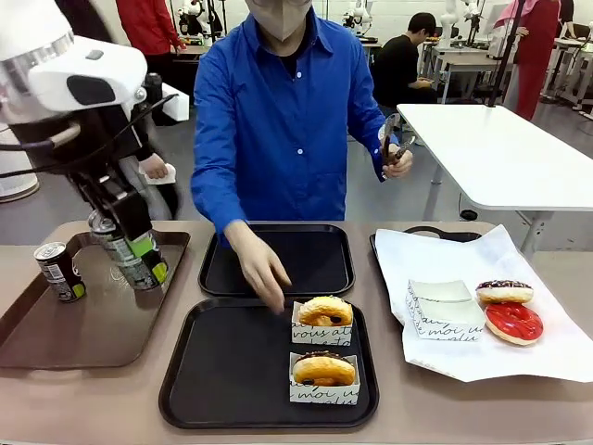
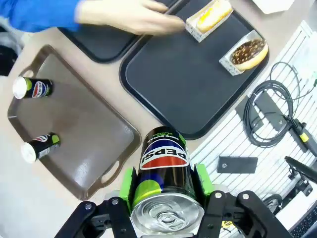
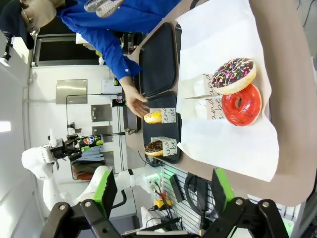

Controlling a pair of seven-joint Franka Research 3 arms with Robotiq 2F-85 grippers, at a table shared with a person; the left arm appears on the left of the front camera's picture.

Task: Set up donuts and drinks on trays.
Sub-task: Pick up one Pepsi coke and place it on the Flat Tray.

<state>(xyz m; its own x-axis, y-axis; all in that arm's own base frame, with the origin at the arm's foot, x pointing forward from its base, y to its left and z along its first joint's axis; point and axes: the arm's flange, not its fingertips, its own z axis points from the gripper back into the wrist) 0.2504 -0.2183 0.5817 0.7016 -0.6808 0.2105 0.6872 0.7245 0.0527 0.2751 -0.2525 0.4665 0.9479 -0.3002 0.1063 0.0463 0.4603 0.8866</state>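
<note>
**Next: a steady, upright carry**

The left hand [image 2: 165, 184] pinches a dark slim drink can with a silver top [image 2: 164, 157] between its green pads, beside the brown plastic tray [image 2: 94, 129]. The move, I judge, wants the can kept upright and set on the bare left half of the near black rectangular tray [image 1: 222, 371], clear of the person's hand [image 1: 261, 271]. The right hand [image 3: 163, 192] is spread, holding nothing.

That near tray holds two golden-brown donuts in white lettered paper sleeves [image 1: 324, 315] along its right side. The brown tray carries two more cans [image 2: 32, 88]; whether they stand or lie is hard to tell. The far black tray [image 1: 315, 260] is bare. On the white paper sheet [image 1: 445, 357] lie a red-glazed donut [image 1: 514, 323] and a chocolate sprinkled donut [image 1: 505, 292].
</note>
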